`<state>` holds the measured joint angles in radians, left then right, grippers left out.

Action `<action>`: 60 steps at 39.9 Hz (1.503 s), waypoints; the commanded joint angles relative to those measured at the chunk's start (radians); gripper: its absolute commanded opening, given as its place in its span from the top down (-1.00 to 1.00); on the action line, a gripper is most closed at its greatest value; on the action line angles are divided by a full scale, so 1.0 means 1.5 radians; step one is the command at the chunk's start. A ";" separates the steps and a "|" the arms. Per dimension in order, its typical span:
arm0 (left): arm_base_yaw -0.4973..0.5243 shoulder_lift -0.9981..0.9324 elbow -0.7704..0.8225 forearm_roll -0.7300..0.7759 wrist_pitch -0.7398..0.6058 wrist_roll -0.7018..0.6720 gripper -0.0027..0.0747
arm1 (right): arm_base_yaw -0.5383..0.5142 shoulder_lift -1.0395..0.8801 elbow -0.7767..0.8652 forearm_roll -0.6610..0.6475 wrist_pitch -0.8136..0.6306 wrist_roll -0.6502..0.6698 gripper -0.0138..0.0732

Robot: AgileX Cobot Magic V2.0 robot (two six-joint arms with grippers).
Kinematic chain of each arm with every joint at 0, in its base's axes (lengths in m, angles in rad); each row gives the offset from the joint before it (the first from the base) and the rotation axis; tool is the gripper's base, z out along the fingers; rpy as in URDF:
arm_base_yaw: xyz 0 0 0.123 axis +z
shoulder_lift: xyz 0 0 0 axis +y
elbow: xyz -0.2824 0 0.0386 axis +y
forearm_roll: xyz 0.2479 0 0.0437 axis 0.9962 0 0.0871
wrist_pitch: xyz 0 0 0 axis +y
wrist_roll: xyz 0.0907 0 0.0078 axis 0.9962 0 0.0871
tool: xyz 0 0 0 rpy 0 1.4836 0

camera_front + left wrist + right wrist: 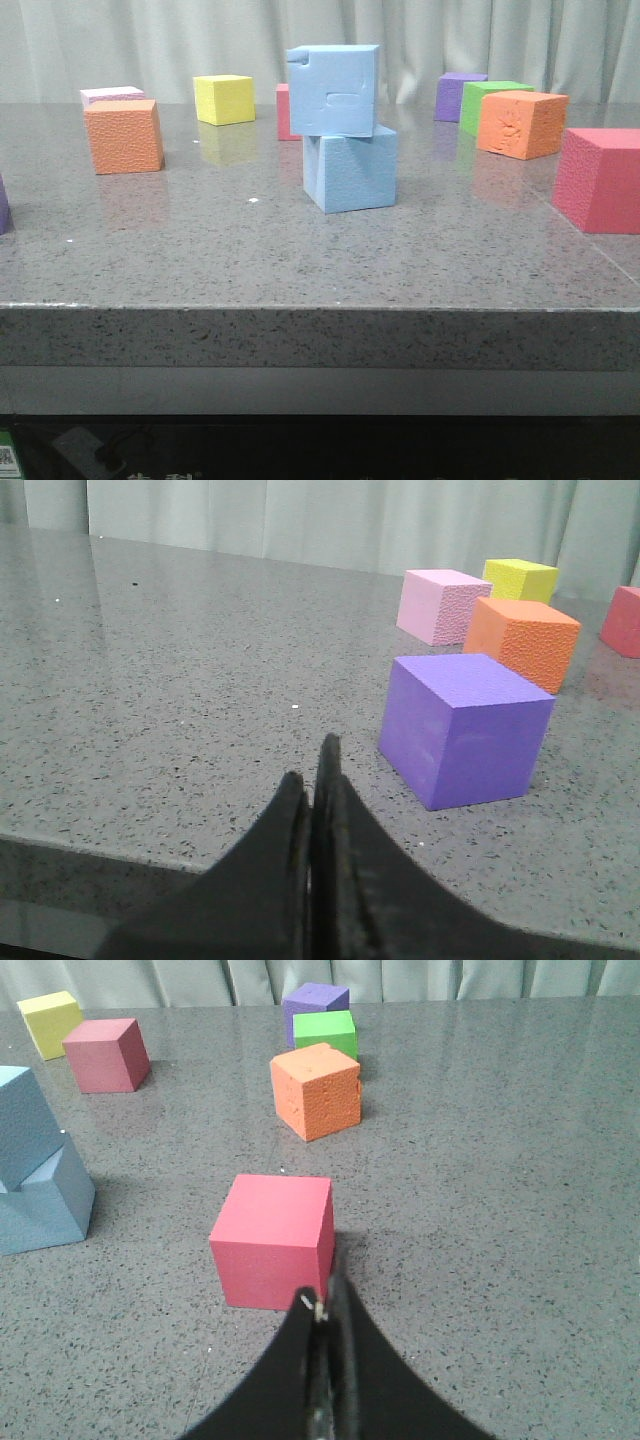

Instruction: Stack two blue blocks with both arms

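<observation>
- Blue blocks stand stacked near the middle of the grey stone table [200, 260]: the notched blue block [333, 90] sits on the plain blue block [351, 168], turned a little and overhanging toward the left.
- Far left, the left gripper [314, 780] has its black fingers pressed together, holding nothing, low over the table's near edge; a purple cube [463, 726] sits just beyond it.
- Left of the stack are an orange cube [124, 136], a pale pink cube [111, 94] behind it, and a yellow cube [224, 98].
- Right of the stack are a green cube [492, 96] and a second orange cube [521, 123].
- Far right, the right gripper [328, 1305] is also closed and empty, just in front of a red cube [273, 1239].
</observation>
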<state>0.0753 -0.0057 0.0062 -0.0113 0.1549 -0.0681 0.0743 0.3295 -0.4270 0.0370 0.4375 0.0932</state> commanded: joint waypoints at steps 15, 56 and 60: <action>0.002 -0.014 0.024 -0.007 -0.052 0.001 0.98 | -0.004 0.005 -0.016 -0.012 -0.057 -0.005 0.92; 0.002 -0.014 0.024 -0.007 -0.052 0.001 0.98 | -0.016 -0.235 0.302 0.015 -0.190 -0.085 0.92; 0.002 -0.014 0.024 -0.007 -0.052 0.001 0.98 | -0.016 -0.235 0.302 0.015 -0.190 -0.085 0.92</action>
<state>0.0753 -0.0057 0.0062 -0.0113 0.1554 -0.0681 0.0541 -0.0103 0.0272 0.0556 0.2263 -0.0242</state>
